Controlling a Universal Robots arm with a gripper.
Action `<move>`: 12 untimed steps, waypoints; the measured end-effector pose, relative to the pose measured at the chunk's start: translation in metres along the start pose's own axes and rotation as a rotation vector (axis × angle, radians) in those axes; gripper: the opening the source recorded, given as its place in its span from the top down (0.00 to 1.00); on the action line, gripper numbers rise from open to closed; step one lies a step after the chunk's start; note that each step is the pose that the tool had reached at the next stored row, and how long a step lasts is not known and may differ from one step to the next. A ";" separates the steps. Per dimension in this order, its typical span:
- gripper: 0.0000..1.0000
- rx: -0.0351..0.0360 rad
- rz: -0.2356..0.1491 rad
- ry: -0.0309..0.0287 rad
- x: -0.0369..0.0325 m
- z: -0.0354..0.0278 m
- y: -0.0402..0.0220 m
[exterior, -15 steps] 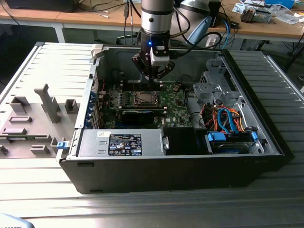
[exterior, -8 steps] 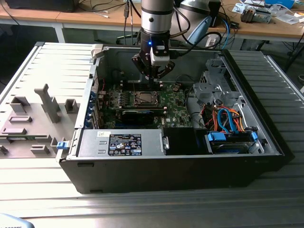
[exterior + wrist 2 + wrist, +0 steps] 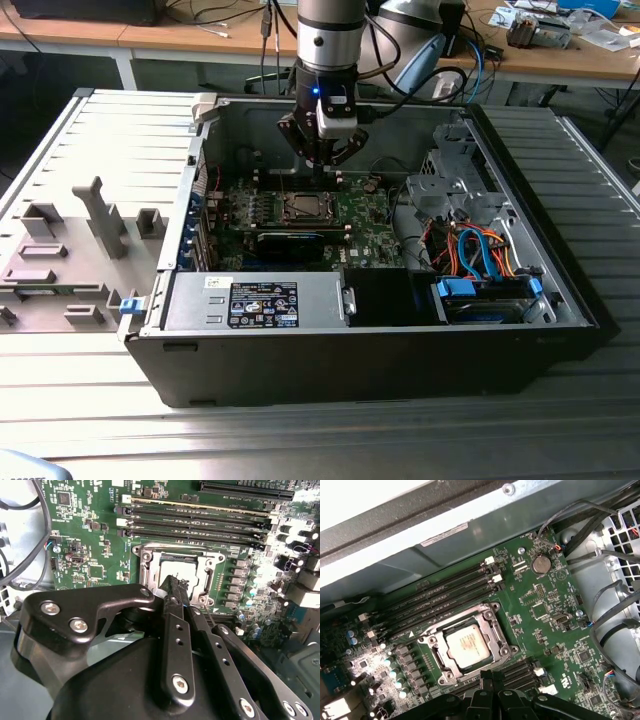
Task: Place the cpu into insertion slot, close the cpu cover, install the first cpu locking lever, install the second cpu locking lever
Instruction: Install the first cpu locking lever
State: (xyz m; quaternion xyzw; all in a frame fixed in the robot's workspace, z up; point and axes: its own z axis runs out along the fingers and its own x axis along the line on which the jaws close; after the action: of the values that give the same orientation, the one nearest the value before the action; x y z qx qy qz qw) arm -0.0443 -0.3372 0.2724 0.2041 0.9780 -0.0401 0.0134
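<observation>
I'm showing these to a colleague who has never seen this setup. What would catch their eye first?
First the open computer case on the ribbed metal table, with the arm's black pincer reaching down into it in the exterior view. Next the green circuit board, where the cpu lies in the insertion slot with the cpu cover framing it. The pincer hovers just above it.

Ribbed metal table point(image 3: 560, 440), wooden desks point(image 3: 150, 38)
</observation>
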 end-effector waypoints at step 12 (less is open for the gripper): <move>0.89 0.0066 -0.003 -0.0032 0.0000 -0.0004 0.0000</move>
State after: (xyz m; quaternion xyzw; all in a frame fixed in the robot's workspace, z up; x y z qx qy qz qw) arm -0.0443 -0.3372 0.2728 0.2025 0.9782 -0.0437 0.0143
